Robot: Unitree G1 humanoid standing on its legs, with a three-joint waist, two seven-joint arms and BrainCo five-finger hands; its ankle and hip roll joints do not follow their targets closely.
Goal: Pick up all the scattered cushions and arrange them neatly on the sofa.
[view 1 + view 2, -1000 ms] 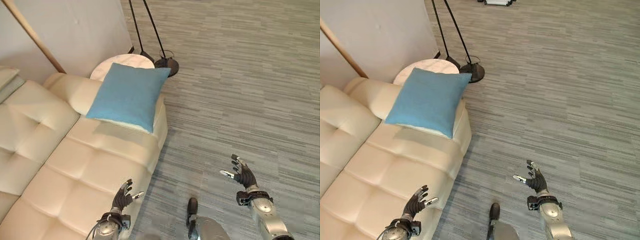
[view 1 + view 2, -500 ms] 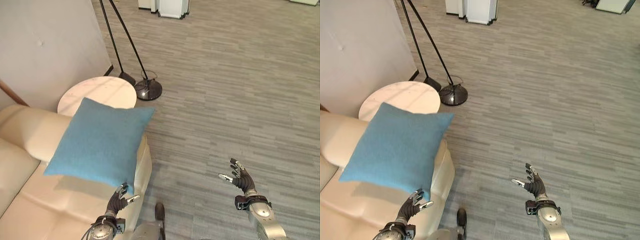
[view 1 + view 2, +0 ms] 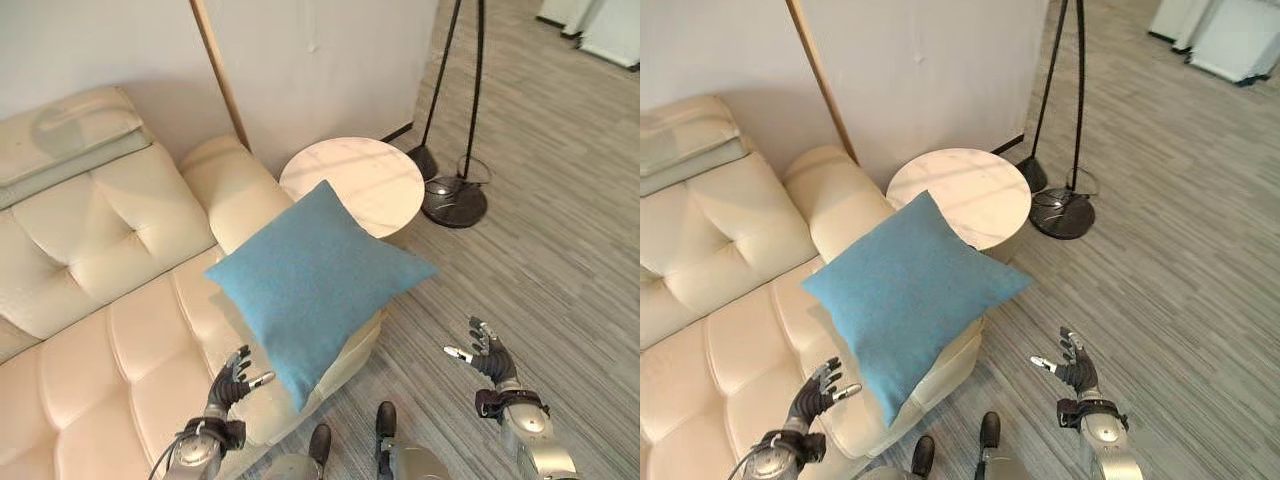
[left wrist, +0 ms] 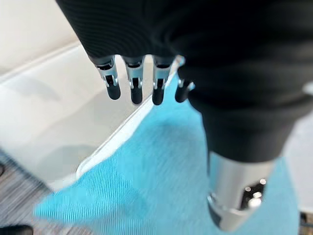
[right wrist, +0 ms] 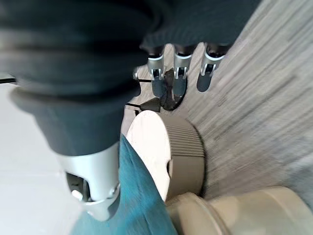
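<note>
Blue cushion [image 3: 315, 285] is sitting tilted on the cream sofa [image 3: 100, 300], propped against its right armrest w/ one corner overhanging the near edge (not neat yet, prob. needs straightening). Left hand [image 3: 232, 377] is hovering just near of it, fingers spread, gripping nothing. Right hand [image 3: 485, 352] is hanging over the floor, also spread, empty.

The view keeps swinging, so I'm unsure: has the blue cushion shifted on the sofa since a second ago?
No. The blue cushion leans on the sofa's armrest beside the round side table, as before; the camera moved.
</note>
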